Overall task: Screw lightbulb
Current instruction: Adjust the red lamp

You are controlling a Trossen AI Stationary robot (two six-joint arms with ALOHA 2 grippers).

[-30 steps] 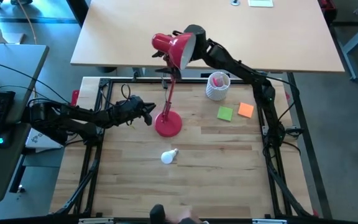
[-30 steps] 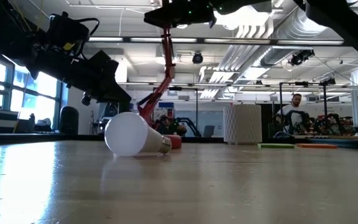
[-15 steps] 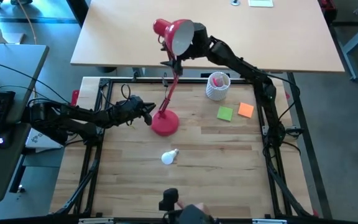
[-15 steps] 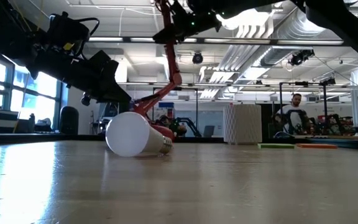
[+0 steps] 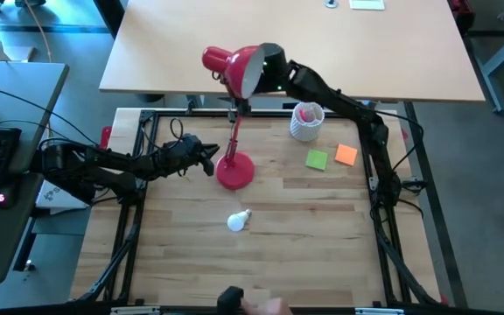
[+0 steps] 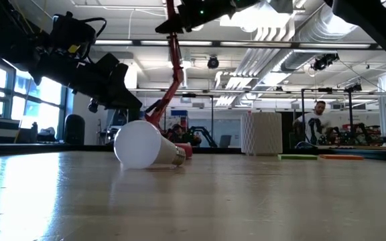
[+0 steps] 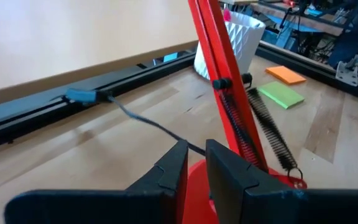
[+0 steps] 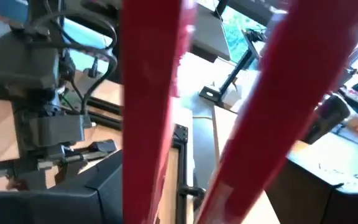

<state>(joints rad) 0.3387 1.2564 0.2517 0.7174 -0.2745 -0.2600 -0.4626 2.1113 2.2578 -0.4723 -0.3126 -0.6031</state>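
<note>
The small white lightbulb (image 5: pixel 238 220) lies on its side on the wooden table, its globe toward the near left and its screw base (image 6: pixel 178 155) toward the lamp. The red desk lamp stands behind it on its round base (image 5: pixel 235 171); its arm (image 5: pixel 234 131) rises to the shade (image 5: pixel 232 66). My left gripper (image 5: pixel 210 164) is above the base's left edge, fingers nearly together. My right gripper (image 5: pixel 269 66) is high up at the shade's open side. My left gripper comes level from the table's left and hovers above the left rim of the lamp's base (image 7: pixel 197 186). Its two fingers (image 7: pixel 176 168) stand close together above that rim, and the base stays flat on the table. My right gripper has the lamp's arm between its fingers just below the shade, coming from the table's right. The shade is high above the table, its opening turned toward the gripper. The wrist view is filled with red (image 8: pixel 151 93), so the kind of hold does not show.
A white perforated pen cup (image 5: pixel 306 121), a green note (image 5: pixel 317 159) and an orange note (image 5: pixel 346 155) lie at the far right. A dark object and a hand (image 5: pixel 252 303) show at the near edge. The lamp's cord (image 7: pixel 142 121) runs along the far side.
My right gripper has carried the lamp's shade first toward the far edge, then toward the table's left. The lamp's arm has swung with it and now stands more upright. The base has shifted a little beside my still left gripper. The bulb has not moved.
</note>
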